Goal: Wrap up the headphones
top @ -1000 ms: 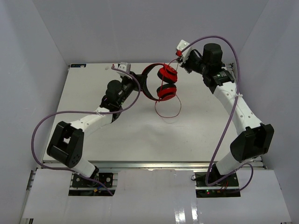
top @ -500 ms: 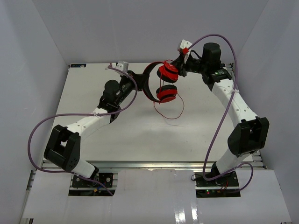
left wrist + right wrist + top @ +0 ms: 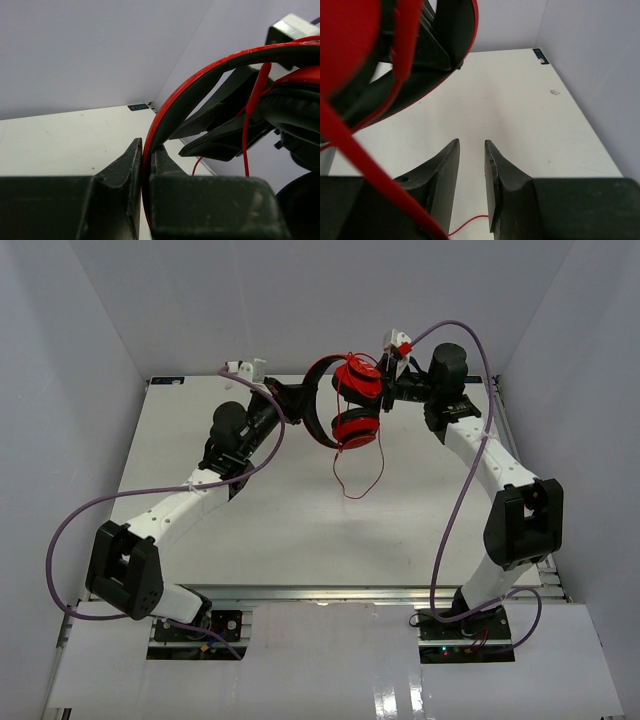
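Observation:
The red headphones (image 3: pixel 356 405) hang in the air over the table's back edge, black headband (image 3: pixel 313 400) to the left, two round red cups stacked. My left gripper (image 3: pixel 298 397) is shut on the headband, which shows pinched between its jaws in the left wrist view (image 3: pixel 200 80). My right gripper (image 3: pixel 386 390) sits just right of the upper cup, jaws a little apart with nothing between them (image 3: pixel 471 145). The thin red cord (image 3: pixel 362 472) hangs in a loop below the cups. A strand of cord (image 3: pixel 365 160) crosses in front of my right gripper's left finger.
White table (image 3: pixel 250 530) inside grey-white walls, with the back wall close behind the headphones. Purple arm cables arch over both arms (image 3: pixel 480 340). A small label (image 3: pixel 540 56) sits at the table's far corner.
My left arm has lifted the headphones up and toward the back wall. My right gripper has moved left, closer to the upper cup. The cord loop has narrowed and swung with them.

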You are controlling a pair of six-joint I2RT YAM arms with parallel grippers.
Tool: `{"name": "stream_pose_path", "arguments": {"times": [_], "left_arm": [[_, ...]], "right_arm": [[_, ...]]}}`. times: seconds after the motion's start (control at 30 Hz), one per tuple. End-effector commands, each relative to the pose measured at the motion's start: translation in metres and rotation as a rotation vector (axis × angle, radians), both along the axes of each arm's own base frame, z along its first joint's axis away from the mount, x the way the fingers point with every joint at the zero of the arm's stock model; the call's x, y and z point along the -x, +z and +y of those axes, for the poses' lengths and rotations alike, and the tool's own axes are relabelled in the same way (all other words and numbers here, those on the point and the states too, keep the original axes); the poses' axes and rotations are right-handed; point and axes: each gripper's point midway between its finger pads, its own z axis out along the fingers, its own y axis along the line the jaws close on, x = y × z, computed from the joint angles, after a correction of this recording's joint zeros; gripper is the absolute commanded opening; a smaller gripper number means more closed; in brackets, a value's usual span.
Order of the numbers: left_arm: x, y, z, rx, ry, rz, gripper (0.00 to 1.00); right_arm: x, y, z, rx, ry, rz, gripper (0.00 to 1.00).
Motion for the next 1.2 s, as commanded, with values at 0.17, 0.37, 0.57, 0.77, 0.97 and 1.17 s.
{"name": "stream_pose_path", "arguments": {"times": [0.17,0.37,0.57,0.77,0.97,1.17], "left_arm": [[0.023,0.08,0.015,0.082,0.014,-0.113,0.0],[0.021,0.099,0.022,0.126,0.045,-0.104,0.0],[0.005,0.124,0.047,0.189,0.206,-0.093,0.0],[-0.016,0.145,0.076,0.23,0.395,-0.093,0.0],[-0.043,0.151,0.092,0.259,0.527,-0.065,0.0],[-0.066,0.147,0.1,0.261,0.612,-0.056,0.0]], "right_arm": [[0.019,-0.002,0.012,-0.133,0.18,0.083,0.34],[0.029,-0.023,0.021,-0.173,0.234,0.174,0.33],[0.055,-0.05,0.031,-0.193,0.253,0.267,0.31],[0.074,-0.07,0.031,-0.188,0.228,0.316,0.19],[0.091,-0.086,0.045,-0.122,0.235,0.324,0.11],[0.111,-0.089,0.063,-0.063,0.254,0.298,0.1]]}}
